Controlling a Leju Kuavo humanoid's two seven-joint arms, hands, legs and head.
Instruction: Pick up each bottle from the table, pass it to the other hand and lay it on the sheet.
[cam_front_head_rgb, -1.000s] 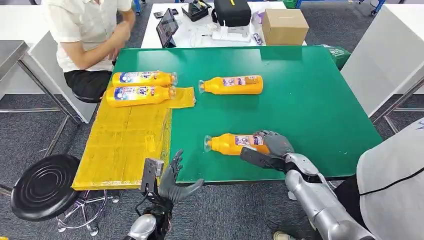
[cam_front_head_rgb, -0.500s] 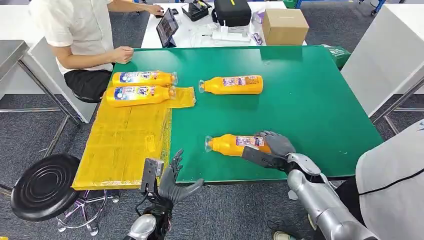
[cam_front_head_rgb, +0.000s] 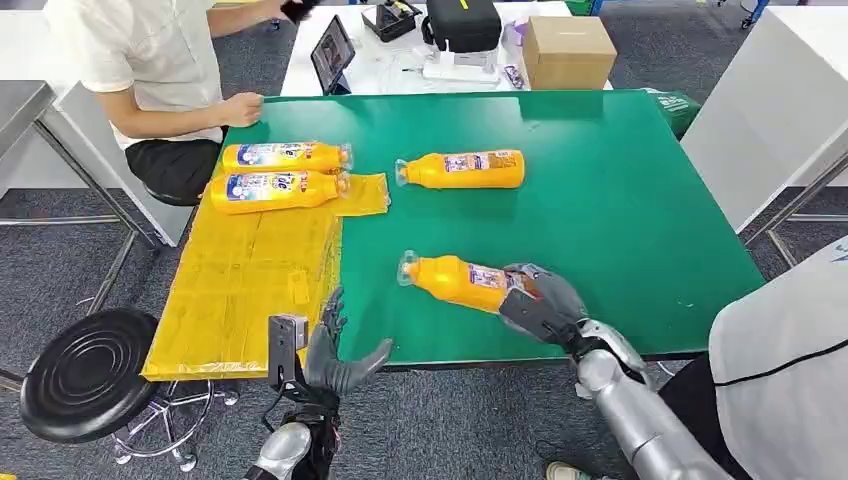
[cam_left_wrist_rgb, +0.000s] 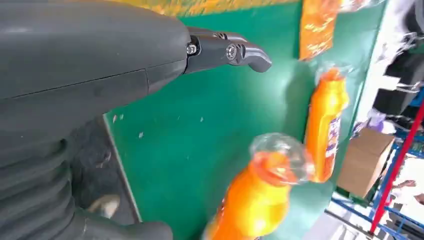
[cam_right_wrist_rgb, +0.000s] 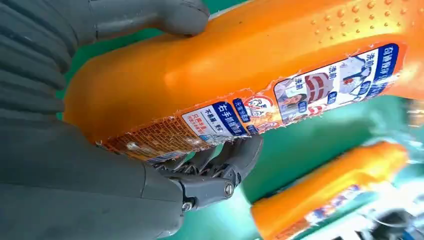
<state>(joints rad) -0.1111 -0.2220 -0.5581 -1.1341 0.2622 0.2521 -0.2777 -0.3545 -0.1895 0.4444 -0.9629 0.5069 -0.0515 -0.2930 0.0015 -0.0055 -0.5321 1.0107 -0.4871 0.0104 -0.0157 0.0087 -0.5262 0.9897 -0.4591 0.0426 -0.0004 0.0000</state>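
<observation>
Pick-up step in hand, by the look of it: right hand (cam_front_head_rgb: 540, 302) wrapped around the base end of the near bottle (cam_front_head_rgb: 455, 279), thumb on one side and fingers (cam_right_wrist_rgb: 220, 162) curled under the label on the other. Bottle tilted, cap end pointing toward the sheet (cam_front_head_rgb: 250, 280), body seemingly just off the green desk (cam_front_head_rgb: 620, 210) or barely resting on it; hard to tell which. Left hand (cam_front_head_rgb: 335, 350) waiting at the desk's near edge, fingers spread, holding nothing.

Next move, judging from the layout: carrying the bottle across toward the left hand, presenting the free cap half so the left hand can close around it, then releasing the right. Grip sits well back on the base, so plenty of neck left for the handover.

Two bottles already lying side by side on the far end of the sheet (cam_front_head_rgb: 275, 175), near a seated person (cam_front_head_rgb: 150, 70) whose hand rests at the desk corner. One more bottle (cam_front_head_rgb: 462, 169) lying on the bare desk farther back, well apart from the held one. Open sheet area nearer the robot for the next lay-down. Black stool (cam_front_head_rgb: 85, 370) beside the desk, cardboard box (cam_front_head_rgb: 568, 50) and a tablet (cam_front_head_rgb: 333, 52) on the white table behind; none in the transfer path.
</observation>
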